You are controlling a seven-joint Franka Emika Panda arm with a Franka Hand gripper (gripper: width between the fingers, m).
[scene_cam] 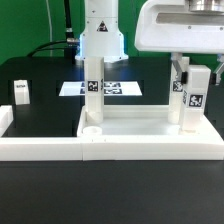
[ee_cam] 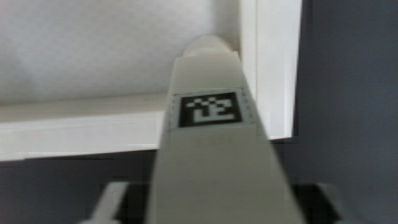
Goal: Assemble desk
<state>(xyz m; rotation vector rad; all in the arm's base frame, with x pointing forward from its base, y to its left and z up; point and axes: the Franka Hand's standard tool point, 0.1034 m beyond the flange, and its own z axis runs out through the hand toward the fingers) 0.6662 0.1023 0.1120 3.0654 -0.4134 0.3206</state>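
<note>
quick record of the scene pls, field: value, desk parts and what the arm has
desk top: flat on the table, rim up
standing leg: upright at the top's end on the exterior view's left
second leg: upright at the top's end on the exterior view's right; whether seated, cannot tell
gripper: jaws closing on second leg
loose leg: on the table, apart from the top
marker board: behind the top

**Stuff you can't really make out here**

Exterior view: the white robot arm [scene_cam: 100, 35] is chopped off at 12 o'clock, and the white two-finger gripper [scene_cam: 196, 80] loses its upper body around 1 o'clock. The flat white marker board [scene_cam: 120, 89] sits partly hidden behind a standing white square-section plastic leg [scene_cam: 92, 90].
</note>
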